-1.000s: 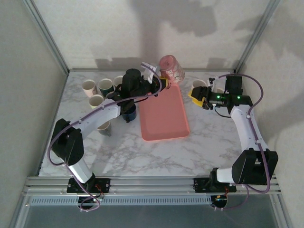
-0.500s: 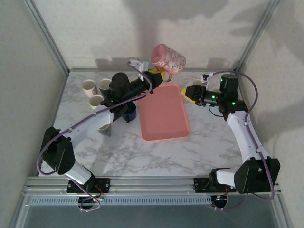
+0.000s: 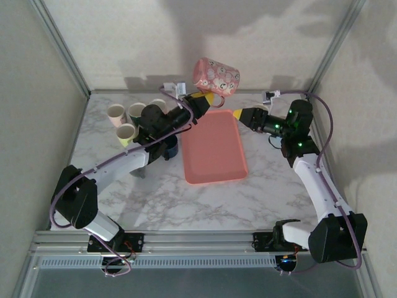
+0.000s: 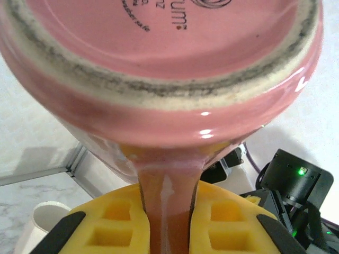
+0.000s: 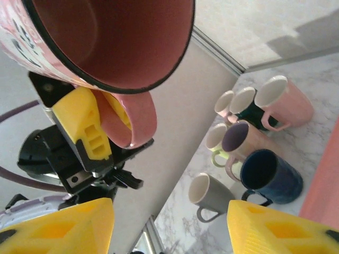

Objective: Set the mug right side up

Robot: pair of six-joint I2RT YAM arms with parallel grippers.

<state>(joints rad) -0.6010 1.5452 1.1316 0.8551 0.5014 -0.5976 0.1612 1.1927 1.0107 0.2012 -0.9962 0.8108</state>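
Marble bench [image 3: 186, 205], pale walls close on three sides. Pink mug [image 3: 216, 76] hangs in the air over the far edge of the pink tray [image 3: 214, 155], roughly on its side: long axis near horizontal, mouth toward the right arm, base toward the left arm. Left hand [image 3: 206, 99] pinches its handle [image 4: 167, 206], fingers pressed tight on either side. Right hand [image 3: 240, 115] is by the tray's far right corner, spread, gripping nothing, facing the mug's mouth. Bare marble runs between tray and arm bases, and right of the tray. Cluster of mugs [image 3: 133, 121] stands far left, mouths up; contents not discernible.
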